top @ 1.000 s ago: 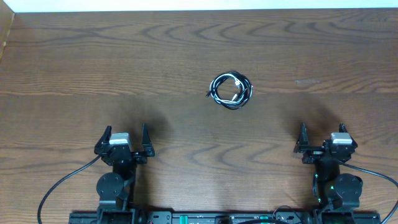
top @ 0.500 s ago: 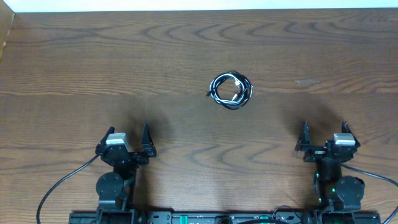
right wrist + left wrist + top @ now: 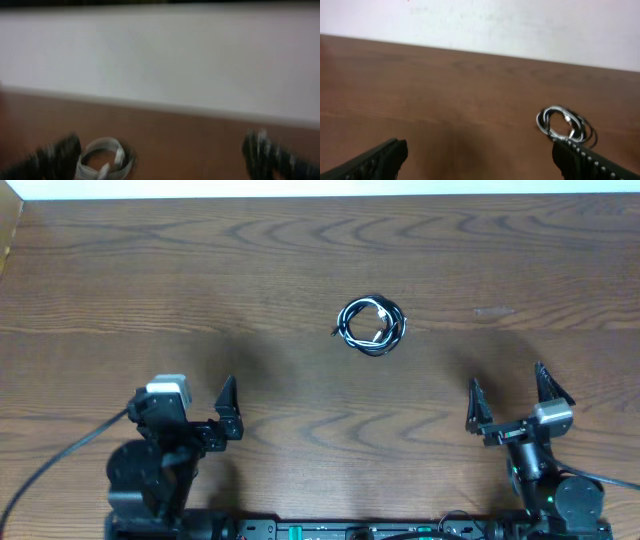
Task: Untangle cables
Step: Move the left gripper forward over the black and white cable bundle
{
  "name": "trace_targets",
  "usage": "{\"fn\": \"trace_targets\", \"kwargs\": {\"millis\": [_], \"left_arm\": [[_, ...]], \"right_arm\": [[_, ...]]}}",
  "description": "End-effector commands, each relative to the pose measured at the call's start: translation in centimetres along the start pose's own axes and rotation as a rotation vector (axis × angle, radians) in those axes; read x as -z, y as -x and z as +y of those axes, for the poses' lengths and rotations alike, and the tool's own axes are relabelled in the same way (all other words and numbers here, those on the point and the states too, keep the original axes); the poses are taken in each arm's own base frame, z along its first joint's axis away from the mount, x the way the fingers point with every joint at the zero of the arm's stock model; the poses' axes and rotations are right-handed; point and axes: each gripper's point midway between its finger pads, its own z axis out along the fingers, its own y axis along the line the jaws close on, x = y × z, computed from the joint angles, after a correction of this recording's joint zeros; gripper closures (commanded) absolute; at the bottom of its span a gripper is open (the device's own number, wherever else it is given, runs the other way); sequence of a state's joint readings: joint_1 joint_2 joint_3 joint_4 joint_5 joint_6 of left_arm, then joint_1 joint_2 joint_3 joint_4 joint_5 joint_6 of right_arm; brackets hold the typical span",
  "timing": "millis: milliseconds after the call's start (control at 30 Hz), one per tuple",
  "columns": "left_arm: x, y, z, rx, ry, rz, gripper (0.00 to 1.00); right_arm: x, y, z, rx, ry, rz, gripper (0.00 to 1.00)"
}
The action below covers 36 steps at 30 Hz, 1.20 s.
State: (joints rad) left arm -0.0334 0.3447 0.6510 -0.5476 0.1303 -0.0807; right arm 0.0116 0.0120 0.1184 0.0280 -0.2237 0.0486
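Observation:
The cables point(image 3: 372, 326) lie as one small coil of black and white cords on the wooden table, a little right of centre. The coil also shows in the left wrist view point(image 3: 565, 125) at the right, and blurred in the right wrist view point(image 3: 106, 159) at the lower left. My left gripper point(image 3: 190, 405) is open and empty near the front left, well short of the coil. My right gripper point(image 3: 510, 395) is open and empty near the front right. In the wrist views the left gripper point(image 3: 480, 157) and right gripper point(image 3: 162, 155) hold nothing.
The wooden table point(image 3: 200, 270) spreads around the coil. A pale wall strip point(image 3: 320, 188) borders the far edge. Thick black arm wires point(image 3: 60, 470) trail at the front left.
Both arms have risen and tilted forward. The left arm shifted left, and both grippers have stayed open. The coil has not moved.

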Motion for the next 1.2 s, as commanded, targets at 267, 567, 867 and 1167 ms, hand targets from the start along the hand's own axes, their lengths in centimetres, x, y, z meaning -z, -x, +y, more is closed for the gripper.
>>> {"fn": "trace_targets", "kwargs": {"millis": [267, 567, 867, 1167], "left_arm": [[-2.5, 1.1, -3.4, 0.019, -0.163, 0.316, 0.02], [-4.7, 1.7, -6.0, -0.13, -0.299, 0.42, 0.02], [-5.7, 2.8, -6.9, -0.282, -0.302, 0.409, 0.02], [-6.1, 3.1, -7.3, -0.3, -0.303, 0.392, 0.02]], "right_arm": [[2.7, 10.7, 1.1, 0.0, -0.006, 0.081, 0.01], [-1.2, 13.5, 0.4, -0.001, -0.003, 0.392, 0.01], [-6.5, 10.0, 0.0, -0.089, 0.057, 0.802, 0.01], [-8.4, 4.4, -0.8, -0.166, 0.057, 1.078, 0.01]]}}
